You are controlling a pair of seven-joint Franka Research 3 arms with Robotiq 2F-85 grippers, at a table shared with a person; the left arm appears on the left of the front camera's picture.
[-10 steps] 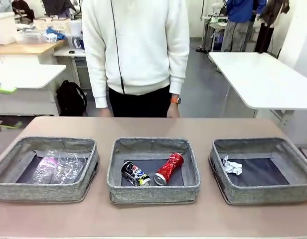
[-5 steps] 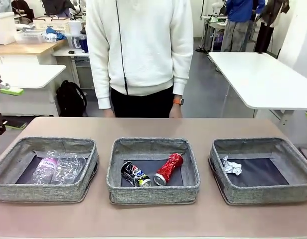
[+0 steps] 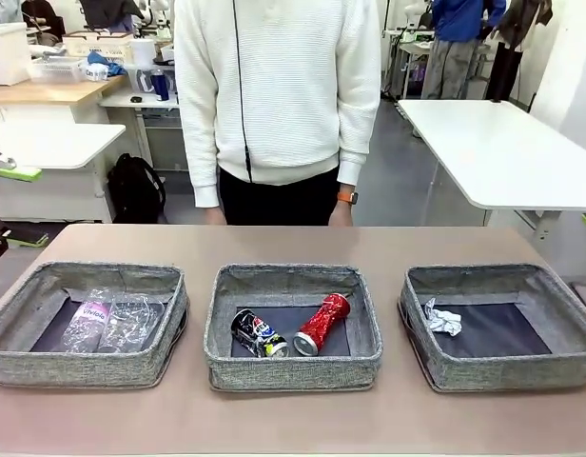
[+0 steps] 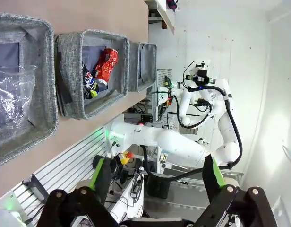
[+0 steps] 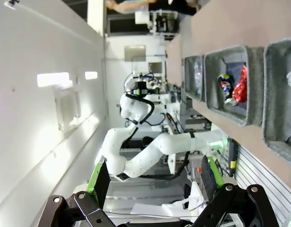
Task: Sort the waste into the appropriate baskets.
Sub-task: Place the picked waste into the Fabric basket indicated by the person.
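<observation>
Going left to right across your brown bench (image 3: 293, 243): the left grey woven fabric basket (image 3: 93, 367) has the clear plastic bottle with a pink-and-white label (image 3: 87, 326) lying flat on its dark floor, with the crinkled clear plastic cup (image 3: 131, 319) touching it on the right. The middle grey woven basket (image 3: 293, 371) holds the crushed dark can (image 3: 257, 333) and, right against it, the crushed red can (image 3: 322, 324), which is tilted toward the far right corner. The right grey woven basket (image 3: 502, 371) has the crumpled white paper wad (image 3: 442, 318) near its left wall.

A person in a white knit sweater (image 3: 279, 90) stands at the far side, both hands hanging down at the bench's edge, an orange watch (image 3: 346, 197) on one wrist.

Your left pincer (image 4: 155, 177) sits off the bench with its green-padded fingers (image 4: 99, 172) spread wide, nothing between them. Your right pincer (image 5: 152, 177) is the same: fingers (image 5: 208, 175) wide apart, nothing between them, the baskets far off in its view.
</observation>
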